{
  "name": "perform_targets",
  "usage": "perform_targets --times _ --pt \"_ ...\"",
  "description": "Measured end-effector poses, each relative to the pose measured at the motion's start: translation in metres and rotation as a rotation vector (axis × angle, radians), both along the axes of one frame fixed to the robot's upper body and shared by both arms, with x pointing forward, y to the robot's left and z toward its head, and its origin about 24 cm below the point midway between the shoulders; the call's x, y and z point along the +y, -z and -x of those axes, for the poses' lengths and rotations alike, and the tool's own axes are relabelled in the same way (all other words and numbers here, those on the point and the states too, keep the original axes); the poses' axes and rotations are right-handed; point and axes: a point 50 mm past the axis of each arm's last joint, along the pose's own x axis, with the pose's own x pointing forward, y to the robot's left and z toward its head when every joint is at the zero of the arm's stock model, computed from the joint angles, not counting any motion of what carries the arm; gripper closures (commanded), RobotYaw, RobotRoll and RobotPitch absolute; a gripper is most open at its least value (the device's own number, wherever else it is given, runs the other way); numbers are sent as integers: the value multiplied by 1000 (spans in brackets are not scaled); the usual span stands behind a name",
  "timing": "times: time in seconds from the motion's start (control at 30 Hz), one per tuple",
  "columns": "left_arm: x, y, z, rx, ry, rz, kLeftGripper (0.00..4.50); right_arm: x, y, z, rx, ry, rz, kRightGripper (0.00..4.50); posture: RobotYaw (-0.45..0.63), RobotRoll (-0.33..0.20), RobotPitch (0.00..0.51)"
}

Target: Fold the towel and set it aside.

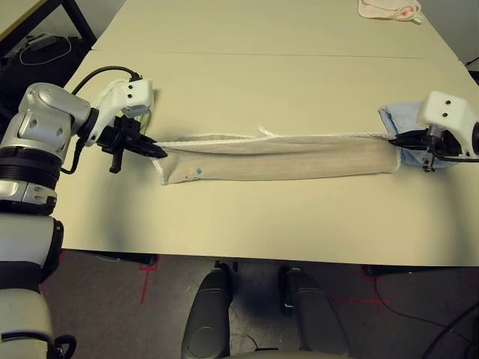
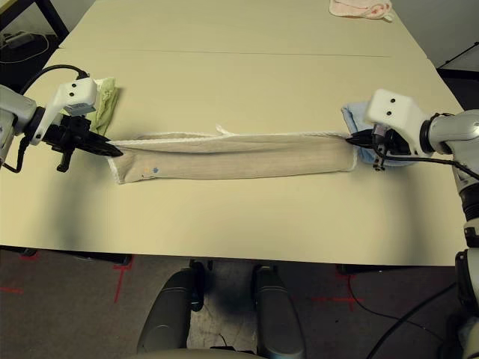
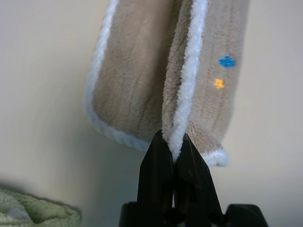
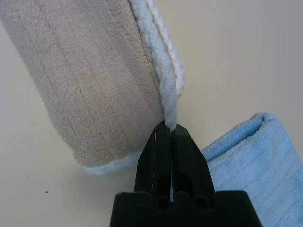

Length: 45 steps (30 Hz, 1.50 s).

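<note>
a wide beige table (image 1: 247, 82) fills the scene, with dark floor and red tape marks below its near edge. the towel (image 1: 281, 158), tan with white edging, lies across the middle of the table as a long, narrow folded band running from nine o'clock to three o'clock. its far long edge is a line of white trim pulled nearly straight, with a small white loop (image 1: 265, 132) standing up from it near the middle. a blue dot and an orange dot (image 3: 223, 72) sit on the cloth close to its nine o'clock end.

the left gripper (image 1: 159, 150) is at the nine o'clock end of the towel, its two black fingers pinched together on the white trim at the far corner; the left wrist view shows the edging squeezed between the fingertips. the right gripper (image 2: 350, 137) is at the three o'clock end, its fingers likewise clamped on the white trim of that far corner.

a folded green cloth (image 2: 105, 99) lies just beyond the left gripper, toward ten o'clock. a folded blue cloth (image 4: 255, 161) lies beside the right gripper at three o'clock, close to the towel's end. a pink cloth (image 1: 389, 10) rests at the far edge of the table, toward one o'clock, well apart from the rest.
</note>
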Motion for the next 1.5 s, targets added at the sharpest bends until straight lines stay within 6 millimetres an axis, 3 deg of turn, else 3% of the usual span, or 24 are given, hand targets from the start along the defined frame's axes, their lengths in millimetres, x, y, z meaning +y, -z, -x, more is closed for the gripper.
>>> perform_targets --times 0.53,0.57,0.7,0.97,1.0,1.03,1.33,1.5 --pt "1 7 -15 -131 -100 -22 4449 16 1 -4 8 -6 -4 4500 23 0 229" --pt "1 8 -15 -131 -99 -23 4253 15 2 -4 11 -2 -2 4500 23 0 228" --pt "1 8 -17 -159 -125 -41 3121 15 5 -4 7 17 17 3419 23 0 228" --pt "3 12 -16 -146 -142 -38 68 24 5 -6 -2 1 8 453 29 0 220" --pt "4 11 -16 -147 -144 -33 0 24 5 -6 -4 1 8 82 30 0 219" --pt "4 10 -16 -151 -146 -29 0 24 5 -6 -6 2 7 31 30 0 219" --pt "6 2 -16 -196 -172 5 0 24 -8 -9 -65 12 -44 31 28 0 210" --pt "1 -17 -17 -288 -188 167 0 31 -16 -10 -162 -32 -190 31 27 0 208"
